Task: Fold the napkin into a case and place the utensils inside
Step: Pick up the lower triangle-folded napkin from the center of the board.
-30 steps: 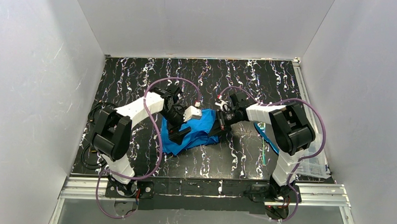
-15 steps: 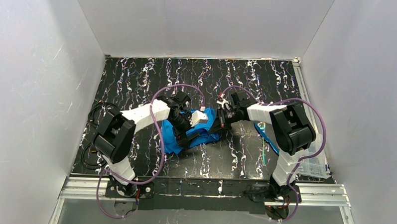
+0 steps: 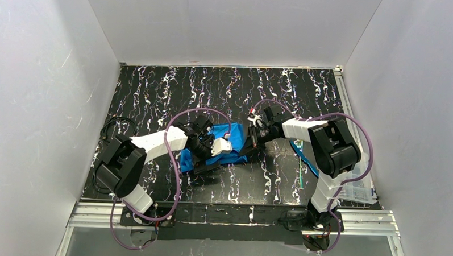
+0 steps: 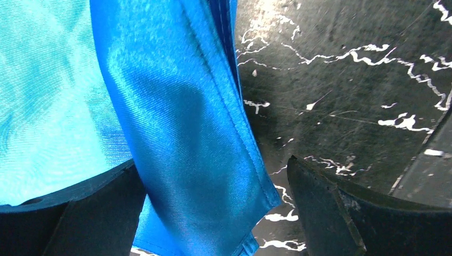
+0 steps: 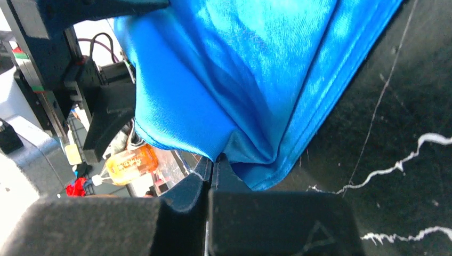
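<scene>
A: Risk entry first. The surface [image 3: 157, 91] is bare black marble print. The napkin [image 3: 231, 133] on it is a loose bundle at mid-surface, not a case yet. What undoes it?

B: Two things, in my judgement. The right pincer [image 5: 213, 166] is clenched on one small bunched corner of the cloth. The cloth has a satin sheen, so it could slide out under a pull and the layers would slump. The left pincer [image 4: 212, 166] is fully released, jaws wide. If it closes where it stands, it may take several layers at once, or the hem only, and the fold comes out crooked.

A: Cloth position against each pincer?

B: Left wrist view: a folded, stitched edge hangs down between the jaws. It is nearer the finger [image 4: 69, 218] at the left of that view and appears to touch it; the other stands apart over bare surface. Right wrist view: cloth fans up and away from the pinch point. Top view: the left pincer is at the napkin's near-left side, the right pincer at its right edge.

A: Utensils [image 3: 298, 177]?

B: On the surface beside the right arm, well apart from the napkin, in neither pincer. Too small to count. A wide swing of that arm could knock them.
</scene>
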